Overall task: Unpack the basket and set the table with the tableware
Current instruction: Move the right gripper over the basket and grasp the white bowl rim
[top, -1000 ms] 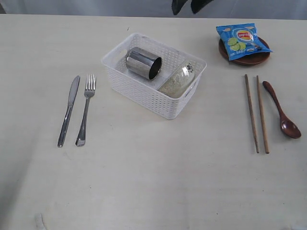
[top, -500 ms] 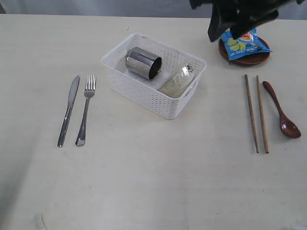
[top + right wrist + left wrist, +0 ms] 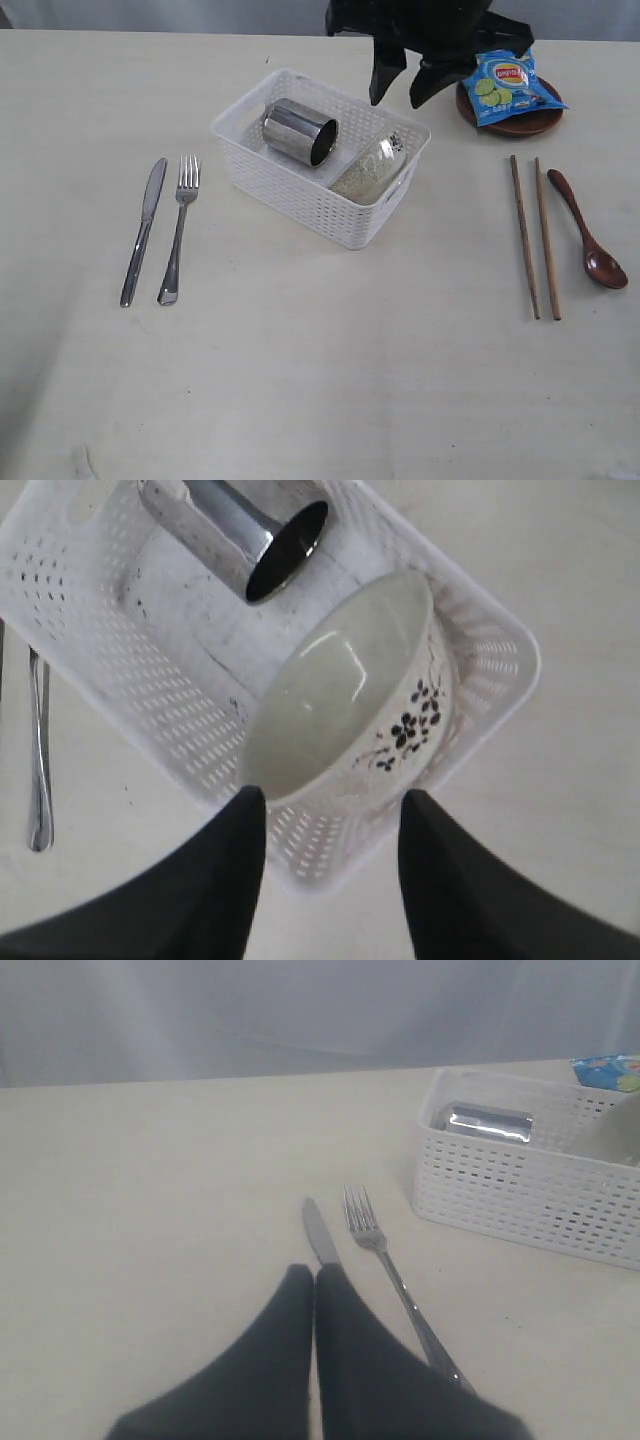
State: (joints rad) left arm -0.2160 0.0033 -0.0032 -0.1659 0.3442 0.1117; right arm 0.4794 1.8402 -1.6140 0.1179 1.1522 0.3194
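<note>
Worktop [image 3: 320, 380], left to right. One steel knife [image 3: 143, 232] and one fork [image 3: 177, 230] lie side by side, close but apart, handles toward the near edge. Left end effector [image 3: 313, 1278] shows in the left wrist view only: fingers pressed together with nothing between them, tips over the knife, hiding its handle. Whether it touches the knife cannot be told. Next, one white basket [image 3: 300, 205] sits at mid-worktop, turned at an angle. It holds two items. One steel cup [image 3: 297, 132] lies on its side at the left end, mouth facing the bowl. One pale bowl [image 3: 372, 170] with a dark flower sprig on its outside is tipped on edge against the right end wall. Right arm reaches in from the far edge; the right end effector [image 3: 398, 92] hangs above the bowl end of the basket, fingers spread apart, holding nothing. In the right wrist view its tips flank the bowl's rim. Further right, two wooden chopsticks [image 3: 524, 237] lie parallel, then one dark wooden spoon [image 3: 604, 268] just beside them. Beyond these, one brown plate [image 3: 520, 122] carries one blue chip bag [image 3: 508, 85].
</note>
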